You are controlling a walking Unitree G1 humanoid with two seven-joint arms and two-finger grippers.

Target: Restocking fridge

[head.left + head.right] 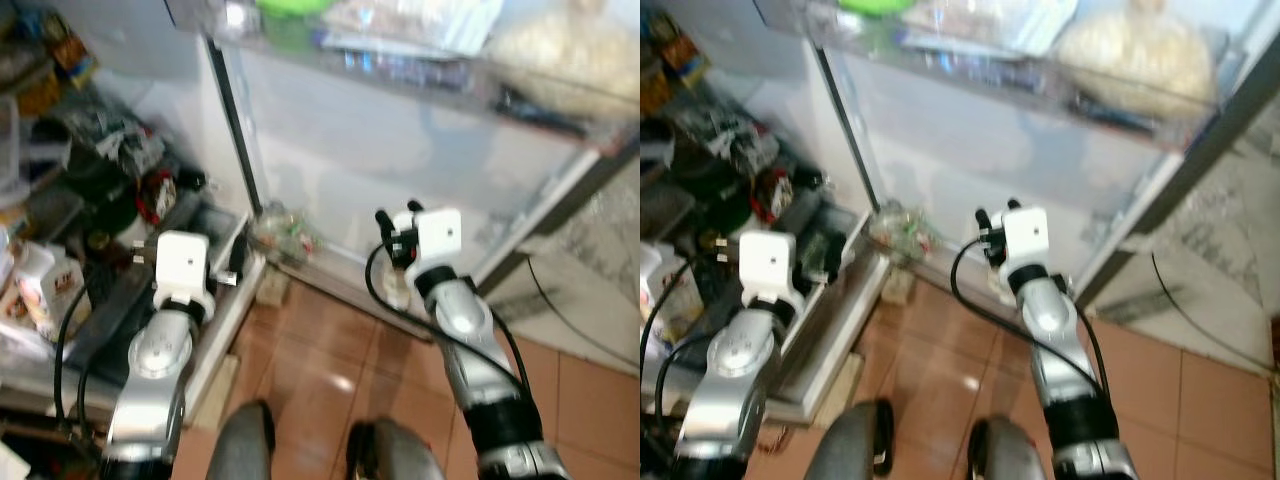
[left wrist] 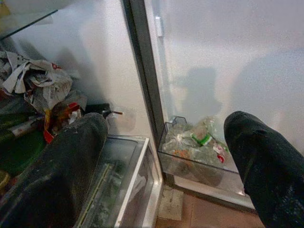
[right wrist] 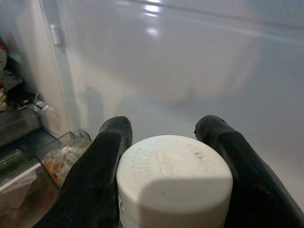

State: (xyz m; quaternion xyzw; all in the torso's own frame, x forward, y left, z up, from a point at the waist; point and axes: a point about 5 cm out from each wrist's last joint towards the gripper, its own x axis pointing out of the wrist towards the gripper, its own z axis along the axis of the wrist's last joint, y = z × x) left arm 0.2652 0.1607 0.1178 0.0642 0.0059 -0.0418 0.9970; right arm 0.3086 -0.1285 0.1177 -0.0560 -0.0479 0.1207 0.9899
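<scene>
Held nearest the right wrist camera, a bottle (image 3: 174, 183) with a round white ribbed plastic cap, faintly embossed on top, sits clamped between the two black fingers (image 3: 97, 175) of the right gripper (image 1: 397, 222). That gripper is raised before the smooth white inner wall of the open fridge door (image 1: 420, 150), low down near the door's bottom edge. Beside it, a clear plastic door bin (image 2: 190, 152) holds crinkled transparent bags with green and orange contents. Above, a clear door shelf (image 1: 400, 60) carries blurred packets and a pale lumpy bag. Left gripper (image 2: 166, 156) hangs with its matte black fingers spread wide and empty, toward the fridge interior, where a glass-fronted drawer (image 2: 118, 180) and crumpled wrappers (image 2: 33, 80) lie. Glossy terracotta floor tiles (image 1: 320, 370) run below.
</scene>
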